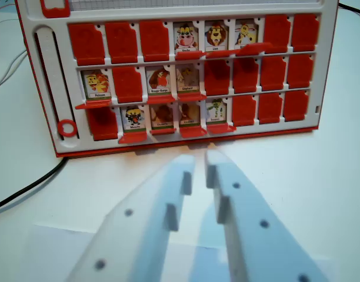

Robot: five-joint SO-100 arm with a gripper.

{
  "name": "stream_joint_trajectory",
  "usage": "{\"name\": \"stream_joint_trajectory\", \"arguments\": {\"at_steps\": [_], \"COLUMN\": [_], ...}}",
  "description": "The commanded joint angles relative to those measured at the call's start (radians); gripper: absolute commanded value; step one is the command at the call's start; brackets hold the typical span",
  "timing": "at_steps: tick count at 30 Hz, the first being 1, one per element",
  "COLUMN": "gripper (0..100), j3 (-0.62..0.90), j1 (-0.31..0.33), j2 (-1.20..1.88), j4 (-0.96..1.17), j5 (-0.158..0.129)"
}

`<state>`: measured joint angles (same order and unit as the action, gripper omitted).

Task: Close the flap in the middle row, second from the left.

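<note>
Red game board (50, 88) fills the upper frame, several slots showing animal cards; the middle-row second flap (127, 84) already lies shut, centre-left; the white gripper (199, 158), lower centre, has jaws slightly parted, empty.

My gripper (199, 160) is pale blue-white plastic, two long flat wedges that widen away from the board (45, 88) and narrow to blunt tips nearest it. Each inner edge is cut into square steps, like coarse teeth. Small dark round screw holes dot my top faces, several along each wedge.
</note>
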<state>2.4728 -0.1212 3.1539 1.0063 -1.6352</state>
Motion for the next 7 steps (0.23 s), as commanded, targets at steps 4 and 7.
{"name": "stream_joint_trajectory", "arguments": {"at_steps": [4, 7], "gripper": [2, 2], "j3": [-0.003, -0.005], "j1": [0.048, 0.075], "j2": [0.117, 0.117], "j4": [0.158, 0.173], "j5": [0.005, 0.011]}}
